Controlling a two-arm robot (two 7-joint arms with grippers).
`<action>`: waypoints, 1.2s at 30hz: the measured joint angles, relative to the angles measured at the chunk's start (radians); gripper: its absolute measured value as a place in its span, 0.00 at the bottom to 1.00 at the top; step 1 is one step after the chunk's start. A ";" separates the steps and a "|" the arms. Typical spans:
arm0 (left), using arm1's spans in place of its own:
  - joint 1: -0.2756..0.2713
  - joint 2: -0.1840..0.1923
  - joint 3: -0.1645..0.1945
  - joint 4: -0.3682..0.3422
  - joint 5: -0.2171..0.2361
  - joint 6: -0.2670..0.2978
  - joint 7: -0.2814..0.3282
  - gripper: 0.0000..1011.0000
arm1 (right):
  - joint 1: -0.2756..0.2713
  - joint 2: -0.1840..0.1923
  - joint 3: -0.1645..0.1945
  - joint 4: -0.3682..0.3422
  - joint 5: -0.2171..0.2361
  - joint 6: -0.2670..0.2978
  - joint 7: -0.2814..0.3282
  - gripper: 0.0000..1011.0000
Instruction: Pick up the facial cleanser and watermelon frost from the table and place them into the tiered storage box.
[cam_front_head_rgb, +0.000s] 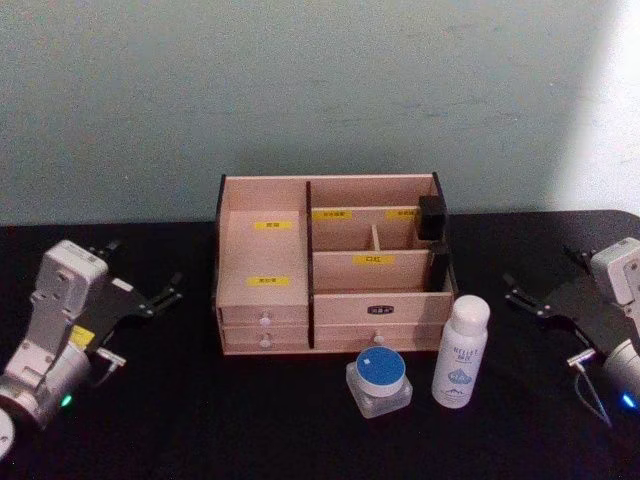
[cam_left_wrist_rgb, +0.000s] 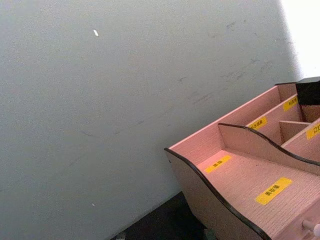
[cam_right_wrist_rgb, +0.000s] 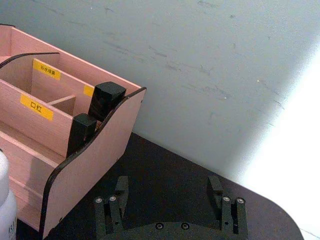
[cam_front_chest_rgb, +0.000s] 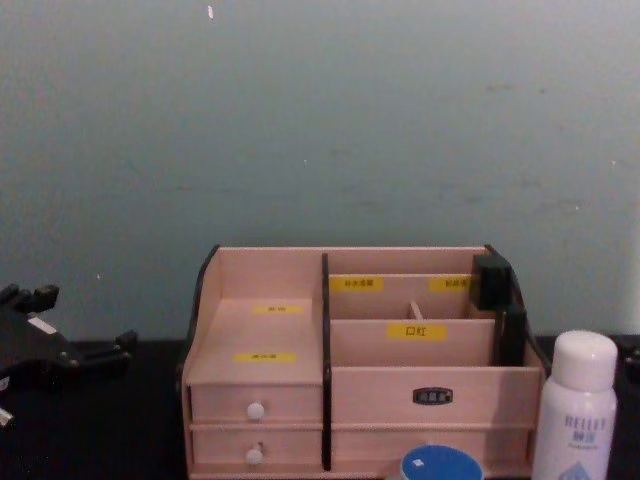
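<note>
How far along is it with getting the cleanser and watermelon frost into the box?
Nothing done yet. The facial cleanser and watermelon frost both stand on the table in front of the tiered storage box. Nothing in hand: the left gripper and right gripper sit open at the sides. Both placements remain.

You have the tiered storage box (cam_front_head_rgb: 330, 265) at the middle of the table (cam_front_head_rgb: 200, 420), toward its far edge. Just before the box's right half stands the watermelon frost (cam_front_head_rgb: 379, 383), with the facial cleanser (cam_front_head_rgb: 459, 352) close on its right, not touching. Your left hand (cam_front_head_rgb: 140, 270) sits left of the box and your right hand (cam_front_head_rgb: 543, 275) right of it.
</note>
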 joint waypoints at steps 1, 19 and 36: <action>0.000 0.000 0.000 0.000 0.000 0.000 0.000 0.99 | 0.000 0.000 0.000 0.000 0.000 0.000 0.000 0.99; 0.000 0.000 0.000 0.000 0.000 0.000 0.000 0.99 | 0.000 0.000 0.000 0.000 0.000 0.000 0.000 0.99; 0.000 0.000 0.000 0.000 0.000 0.000 0.000 0.99 | 0.000 0.000 0.000 0.000 0.000 0.000 0.000 0.99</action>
